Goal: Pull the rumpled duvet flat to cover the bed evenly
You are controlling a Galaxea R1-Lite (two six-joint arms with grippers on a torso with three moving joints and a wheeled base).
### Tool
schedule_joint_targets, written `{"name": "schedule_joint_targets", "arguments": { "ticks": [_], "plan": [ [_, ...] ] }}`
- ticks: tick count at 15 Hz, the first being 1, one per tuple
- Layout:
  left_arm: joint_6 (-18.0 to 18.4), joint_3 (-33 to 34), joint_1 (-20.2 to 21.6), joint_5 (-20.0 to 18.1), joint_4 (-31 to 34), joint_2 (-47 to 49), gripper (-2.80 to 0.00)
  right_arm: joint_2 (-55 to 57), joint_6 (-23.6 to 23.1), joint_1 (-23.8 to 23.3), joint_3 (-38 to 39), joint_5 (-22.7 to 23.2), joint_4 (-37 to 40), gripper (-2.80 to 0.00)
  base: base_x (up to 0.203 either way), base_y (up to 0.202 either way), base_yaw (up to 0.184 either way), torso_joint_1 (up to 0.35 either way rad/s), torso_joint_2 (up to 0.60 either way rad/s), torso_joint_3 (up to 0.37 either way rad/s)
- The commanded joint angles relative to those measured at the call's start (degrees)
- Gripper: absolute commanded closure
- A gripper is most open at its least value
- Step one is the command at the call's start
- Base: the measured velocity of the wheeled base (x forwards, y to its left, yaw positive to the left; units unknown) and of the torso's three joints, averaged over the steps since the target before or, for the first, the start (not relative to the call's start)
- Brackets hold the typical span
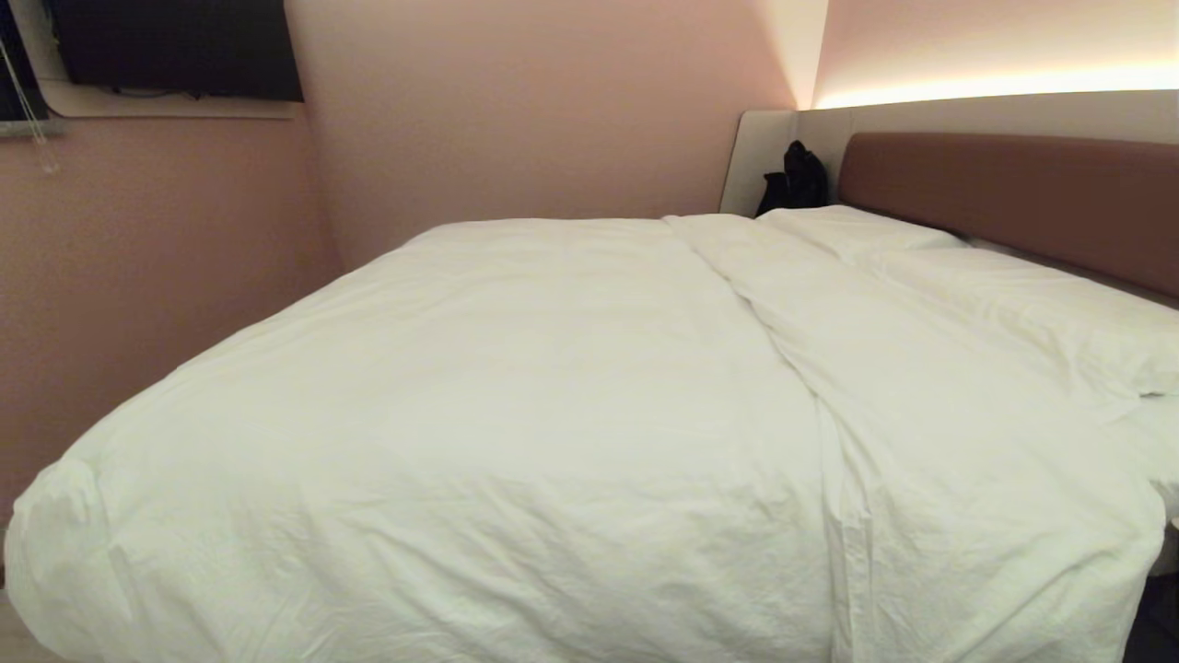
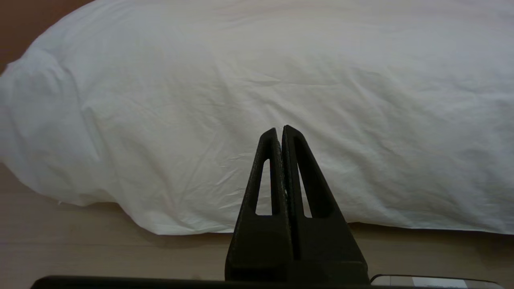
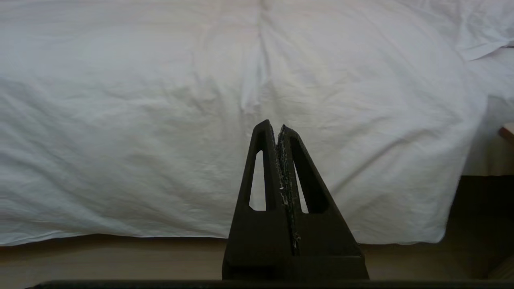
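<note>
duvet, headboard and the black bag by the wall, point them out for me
duvet [image 1: 516,387], head view, on its broad flat top
headboard [image 1: 1013,193], head view, on the brown padded panel
black bag [image 1: 797,180], head view, on the middle of its body

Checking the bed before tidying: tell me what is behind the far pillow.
Behind the far pillow a black bag leans against the beige headboard surround. The pillow covers the bag's bottom.
</note>
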Motion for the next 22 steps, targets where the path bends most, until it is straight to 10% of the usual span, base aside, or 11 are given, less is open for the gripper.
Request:
{"name": "schedule_joint_targets", "arguments": {
  "ticks": [1,22],
  "plan": [
    [0.0,0.0,0.0,-0.1,0.0,0.0,0.0,0.0,0.0,0.0,0.0,0.0,0.0,0.0,0.0,0.194,-0.001,0.002,0.0,0.0],
    [0.1,0.0,0.0,0.0,0.0,0.0,0.0,0.0,0.0,0.0,0.0,0.0,0.0,0.0,0.0,0.196,0.0,0.002,0.0,0.001]
  ]
}}
